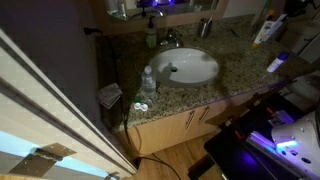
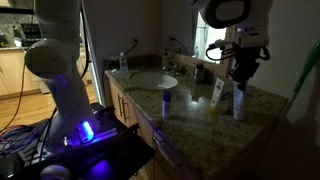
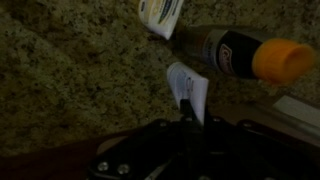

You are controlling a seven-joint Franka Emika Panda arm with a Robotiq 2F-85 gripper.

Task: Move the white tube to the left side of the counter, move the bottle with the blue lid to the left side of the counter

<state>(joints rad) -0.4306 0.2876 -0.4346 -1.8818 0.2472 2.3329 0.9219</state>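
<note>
White tube (image 1: 263, 31) stands at the far right of the counter (image 1: 235, 78) in an exterior view, well apart from the oval sink (image 1: 190, 67). The bottle with the blue lid (image 1: 277, 64) sits nearer, by the right front edge. I see a clear water bottle (image 1: 148, 80) left of the sink and a green soap bottle (image 1: 151, 37) behind it

In an exterior view along the counter, the gripper (image 2: 241, 76) is closing on the top end of a pale tube (image 2: 238, 101). The white tube (image 2: 218, 92) is upright just beside that, and the bottle with the blue lid (image 2: 166, 100) stands apart, towards the sink

In the wrist view I get the white tube (image 3: 160, 14) at the top edge and an orange-capped bottle (image 3: 240, 55) just right of it, over speckled granite. The gripper is a dark blur at the bottom
</note>
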